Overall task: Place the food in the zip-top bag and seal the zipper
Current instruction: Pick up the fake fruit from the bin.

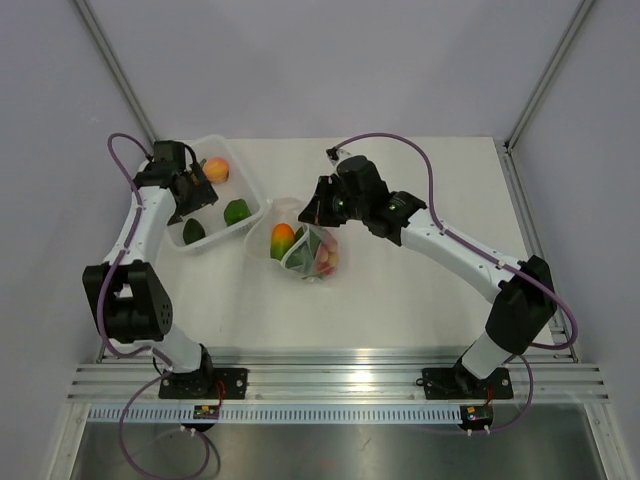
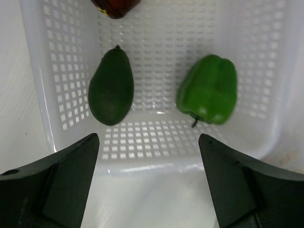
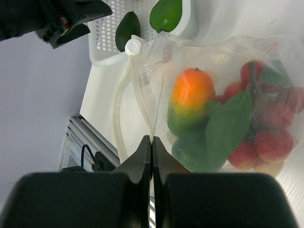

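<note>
The zip-top bag (image 1: 308, 248) lies mid-table, holding an orange-green mango (image 3: 190, 97), red lychees (image 3: 270, 142) and a green leaf (image 3: 228, 128). My right gripper (image 3: 151, 138) is shut on the bag's mouth edge beside the zipper (image 3: 137, 85), and it shows in the top view (image 1: 313, 215) at the bag's far side. My left gripper (image 2: 148, 142) is open and empty. It hovers over the white tray (image 1: 252, 190), where a dark avocado (image 2: 110, 88), a green pepper (image 2: 207, 90) and a red piece (image 2: 115, 5) lie. An orange piece (image 1: 216, 168) also sits in the tray.
The white perforated tray (image 2: 156, 137) stands at the back left, its near wall just beyond my left fingers. Grey walls close in the table on the left, back and right. An aluminium rail (image 1: 330, 375) runs along the near edge.
</note>
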You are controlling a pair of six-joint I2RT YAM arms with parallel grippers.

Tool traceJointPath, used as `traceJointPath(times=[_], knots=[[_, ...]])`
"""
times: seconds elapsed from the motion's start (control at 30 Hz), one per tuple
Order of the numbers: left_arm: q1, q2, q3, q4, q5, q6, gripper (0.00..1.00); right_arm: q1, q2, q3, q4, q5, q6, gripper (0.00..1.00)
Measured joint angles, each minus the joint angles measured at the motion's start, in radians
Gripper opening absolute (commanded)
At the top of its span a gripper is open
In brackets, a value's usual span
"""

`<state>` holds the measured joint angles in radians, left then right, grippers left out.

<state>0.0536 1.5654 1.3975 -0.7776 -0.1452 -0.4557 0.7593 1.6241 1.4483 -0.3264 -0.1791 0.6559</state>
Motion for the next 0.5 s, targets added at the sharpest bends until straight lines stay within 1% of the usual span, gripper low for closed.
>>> traceJointPath(times=[0.1, 0.13, 0.3, 0.37, 0.4, 0.5], knots=[[0.034, 0.113, 0.037, 0.012, -0.034, 0.002, 0.84, 0.000, 0.000, 0.000, -0.001, 0.001, -0.010, 0.04], [0.042, 0.160, 0.081, -0.003, -0.043, 0.008, 0.84, 0.000, 0.000, 0.000, -0.002, 0.001, -0.015, 0.04], [0.087, 0.431, 0.430, -0.024, -0.055, 0.034, 0.86, 0.000, 0.001, 0.022, -0.022, 0.002, -0.038, 0.04], [0.105, 0.497, 0.518, -0.035, -0.047, 0.034, 0.89, 0.000, 0.005, 0.044, -0.032, 0.002, -0.047, 0.04], [0.113, 0.526, 0.555, -0.040, -0.047, 0.034, 0.92, 0.000, 0.010, 0.057, -0.035, 0.002, -0.051, 0.04], [0.134, 0.605, 0.641, -0.056, -0.051, 0.040, 0.98, 0.001, 0.021, 0.074, -0.039, 0.002, -0.058, 0.04]])
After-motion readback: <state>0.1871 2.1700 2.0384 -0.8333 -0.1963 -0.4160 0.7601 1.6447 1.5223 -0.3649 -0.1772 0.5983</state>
